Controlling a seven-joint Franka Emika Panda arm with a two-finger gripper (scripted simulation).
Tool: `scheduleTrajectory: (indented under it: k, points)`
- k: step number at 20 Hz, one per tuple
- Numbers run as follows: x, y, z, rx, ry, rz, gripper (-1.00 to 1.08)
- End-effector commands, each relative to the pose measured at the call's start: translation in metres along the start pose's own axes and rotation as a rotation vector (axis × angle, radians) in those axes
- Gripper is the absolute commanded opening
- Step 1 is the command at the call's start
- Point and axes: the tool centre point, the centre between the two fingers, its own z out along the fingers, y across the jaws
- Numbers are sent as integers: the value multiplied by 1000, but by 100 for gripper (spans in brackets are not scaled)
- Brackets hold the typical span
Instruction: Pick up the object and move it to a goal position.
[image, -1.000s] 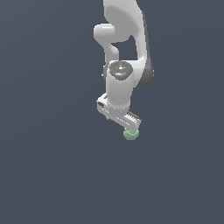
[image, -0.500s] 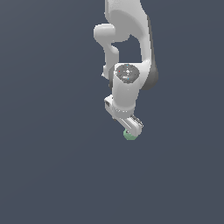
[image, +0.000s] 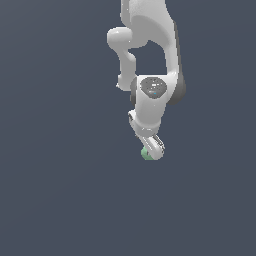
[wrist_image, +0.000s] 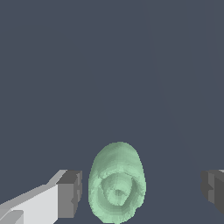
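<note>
My gripper (wrist_image: 138, 192) hangs spread wide at the end of my arm (image: 152, 100), one grey fingertip (wrist_image: 70, 194) just beside the pale-green object (wrist_image: 117, 183) and the other well apart from it, neither one touching. The object (image: 146, 154) lies on the plain dark floor (image: 60, 190) between my fingers but off-centre, toward the nearer finger, and its long axis seems to run across the line on which my fingers close. I can read no brand, label or writing anywhere.
</note>
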Motion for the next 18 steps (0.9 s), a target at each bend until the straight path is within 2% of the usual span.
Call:
scheduleTrajectory:
  k: [1, 11, 18]
  points:
    - [-5, -2, 2, 0, 0, 60, 100]
    - [-23, -10, 12, 2, 1, 287, 100]
    - [-32, -14, 16, 3, 2, 391, 100]
